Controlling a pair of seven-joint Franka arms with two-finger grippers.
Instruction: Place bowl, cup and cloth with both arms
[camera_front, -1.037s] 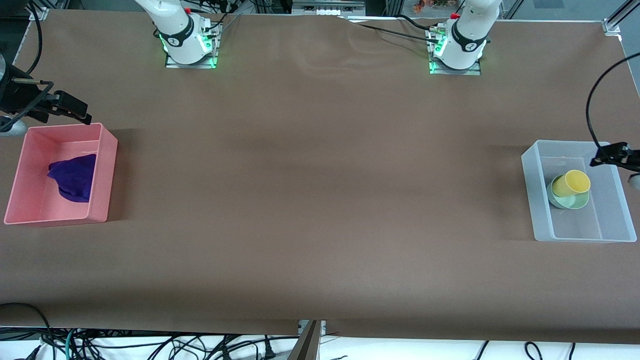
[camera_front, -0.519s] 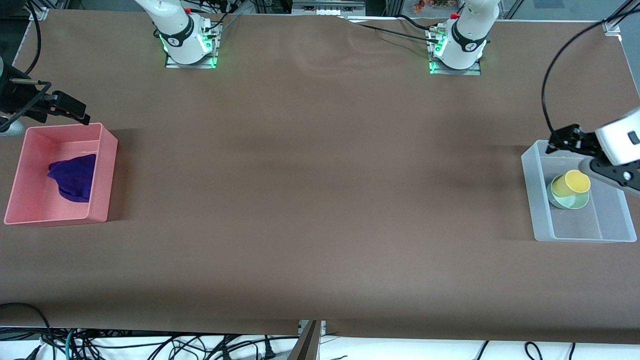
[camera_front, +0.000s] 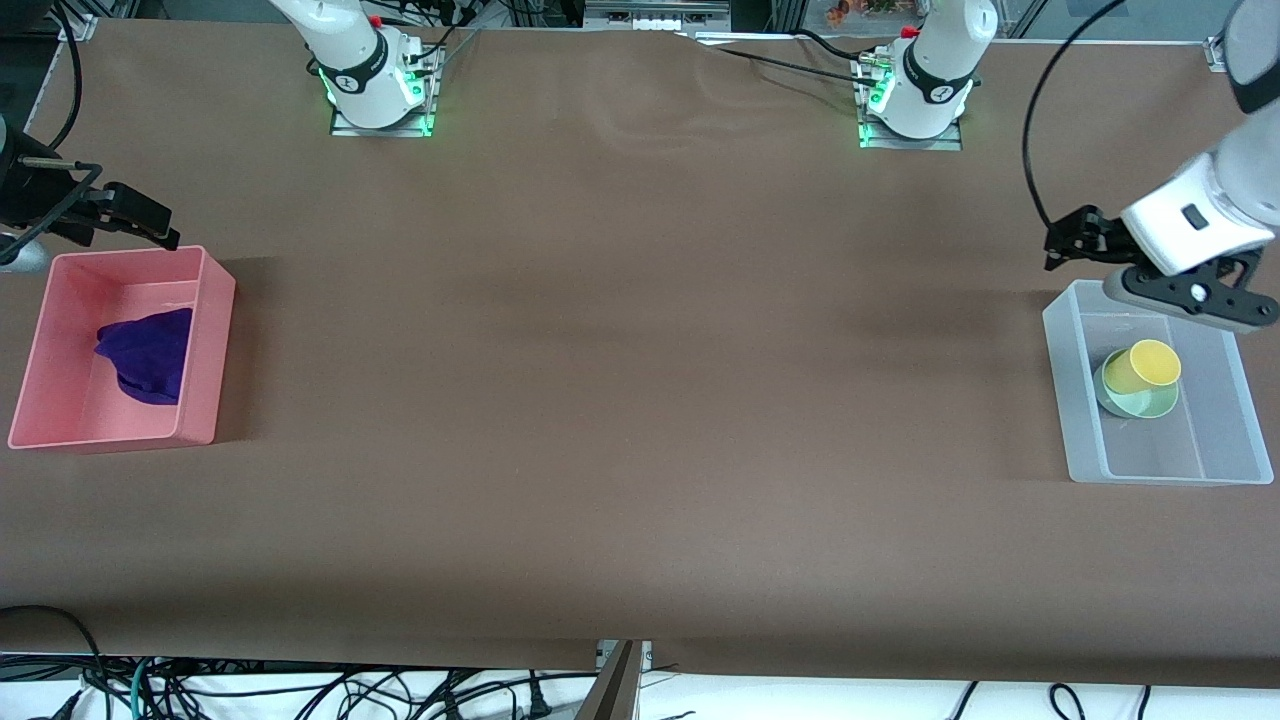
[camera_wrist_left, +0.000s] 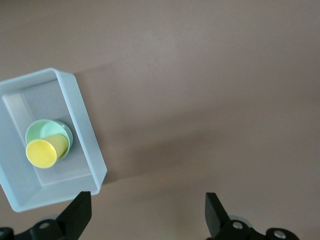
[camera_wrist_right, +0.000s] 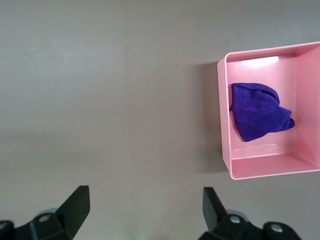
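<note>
Front view: the cup (camera_front: 1143, 367) lies tipped in the bowl (camera_front: 1137, 397), under the left gripper (camera_front: 1072, 236); the cloth (camera_front: 146, 355) sits by the right gripper (camera_front: 130, 213). Both fingers wide, empty.

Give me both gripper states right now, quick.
Left gripper: open, empty, up by the clear bin.
Right gripper: open, empty, above the pink bin.

Lab: bolted robot bases (camera_front: 380, 95), cables (camera_front: 300, 690)
</note>
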